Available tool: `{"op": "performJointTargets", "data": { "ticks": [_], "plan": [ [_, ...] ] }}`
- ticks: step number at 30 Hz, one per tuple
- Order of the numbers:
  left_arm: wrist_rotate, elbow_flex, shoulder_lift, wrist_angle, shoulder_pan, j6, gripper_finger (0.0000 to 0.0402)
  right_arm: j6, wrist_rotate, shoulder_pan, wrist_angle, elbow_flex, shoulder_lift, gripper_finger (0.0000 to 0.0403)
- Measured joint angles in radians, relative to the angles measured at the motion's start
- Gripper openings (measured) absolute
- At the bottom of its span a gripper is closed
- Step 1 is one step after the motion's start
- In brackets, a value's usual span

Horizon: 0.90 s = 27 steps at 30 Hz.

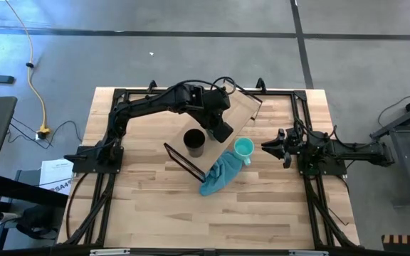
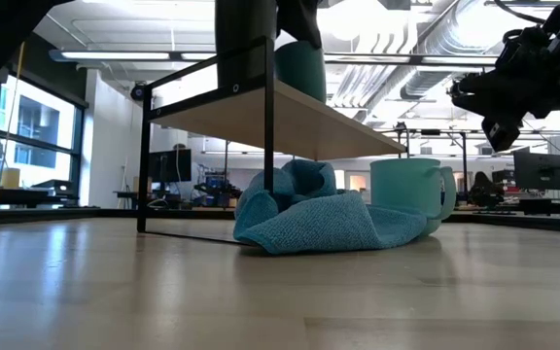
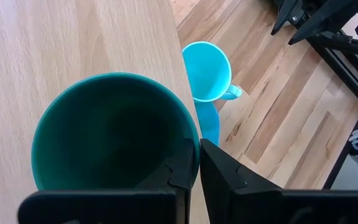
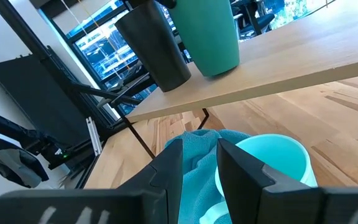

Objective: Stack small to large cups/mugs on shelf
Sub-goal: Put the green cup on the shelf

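Three cups are in play: a black cup [image 1: 194, 142] and a green cup [image 3: 114, 134] stand side by side on the shelf [image 1: 244, 107], while the mint mug [image 1: 243, 148] sits on the bench [image 1: 262, 213] just beside it. One teal cloth [image 1: 218, 174] lies bunched against the mug, reaching under the shelf edge. The left end effector [image 3: 196, 163] pinches the green cup's rim. The right end effector [image 1: 275, 146] hovers near the mug, fingers slightly parted, holding nothing.
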Motion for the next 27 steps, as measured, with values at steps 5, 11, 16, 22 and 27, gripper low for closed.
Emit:
{"op": "performJointTargets", "data": {
  "ticks": [5, 11, 16, 22, 27],
  "plan": [
    [0.003, 0.0, 0.0, 0.001, 0.0, 0.004, 0.0017, -0.001, 0.0, 0.0, 0.0, 0.0, 0.0, 0.0089],
    [0.003, 0.0, 0.0, 0.002, 0.0, 0.004, 0.0037, -0.001, 0.0, 0.0, 0.0, 0.0, 0.0, 0.0089],
    [-0.001, 0.0, 0.0, 0.005, 0.0, 0.004, 0.0085, -0.001, 0.0, 0.0, 0.0, 0.0, 0.0, 0.0089],
    [-0.009, 0.001, 0.0, 0.034, 0.0, 0.006, 0.0121, -0.001, 0.0, 0.0, 0.0, 0.0, 0.0, 0.0089],
    [-0.012, 0.001, 0.0, 0.034, 0.0, 0.013, 0.0122, -0.001, 0.0, 0.0, 0.0, 0.0, 0.0, 0.0089]
  ]
}}
